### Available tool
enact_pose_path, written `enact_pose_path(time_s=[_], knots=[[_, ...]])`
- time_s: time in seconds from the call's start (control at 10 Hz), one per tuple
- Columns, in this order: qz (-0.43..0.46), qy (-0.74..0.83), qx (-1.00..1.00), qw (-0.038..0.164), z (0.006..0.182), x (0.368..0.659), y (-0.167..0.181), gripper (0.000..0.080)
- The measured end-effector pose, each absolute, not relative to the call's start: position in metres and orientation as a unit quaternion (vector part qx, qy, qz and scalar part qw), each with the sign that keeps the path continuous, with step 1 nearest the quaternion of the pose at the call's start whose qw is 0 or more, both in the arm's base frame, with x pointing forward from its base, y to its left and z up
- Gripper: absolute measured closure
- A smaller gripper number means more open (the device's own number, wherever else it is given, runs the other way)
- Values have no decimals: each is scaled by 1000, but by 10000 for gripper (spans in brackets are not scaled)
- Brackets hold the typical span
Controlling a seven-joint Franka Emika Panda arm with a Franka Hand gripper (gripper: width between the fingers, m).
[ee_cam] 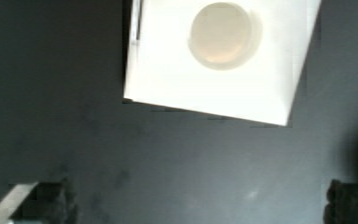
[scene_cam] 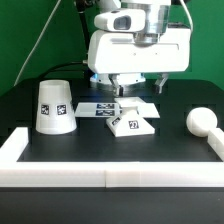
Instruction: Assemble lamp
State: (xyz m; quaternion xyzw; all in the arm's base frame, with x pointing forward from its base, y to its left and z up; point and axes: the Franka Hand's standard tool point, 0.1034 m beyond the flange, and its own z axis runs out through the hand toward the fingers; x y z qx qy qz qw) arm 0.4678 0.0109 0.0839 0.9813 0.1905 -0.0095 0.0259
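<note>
Wrist view: the tool [ee_cam: 194, 200] hangs over bare desk [ee_cam: 140, 150], its fingers [ee_cam: 34, 200] spread wide with nothing between them. Just ahead of it lies the base [ee_cam: 247, 80], socket hole [ee_cam: 224, 35] facing up, likely to receive the bulb. In the exterior view the shade [scene_cam: 53, 105] stands well apart from the tool on one side. The bulb [scene_cam: 203, 122] lies on the other, and both look free to grasp.
</note>
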Motion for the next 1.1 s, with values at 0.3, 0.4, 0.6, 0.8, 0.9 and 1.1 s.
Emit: enact_pose_path(time_s=[0.3,0.4,0.6,0.8,0.9,1.1], knots=[[-37,130,991,18,75,447,3,100],[-48,124,991,15,72,440,2,100],[-49,131,990,14,68,435,1,100],[-44,134,990,13,64,431,1,100],[-39,135,990,14,61,430,1,100],[-29,138,990,15,53,429,1,100]])
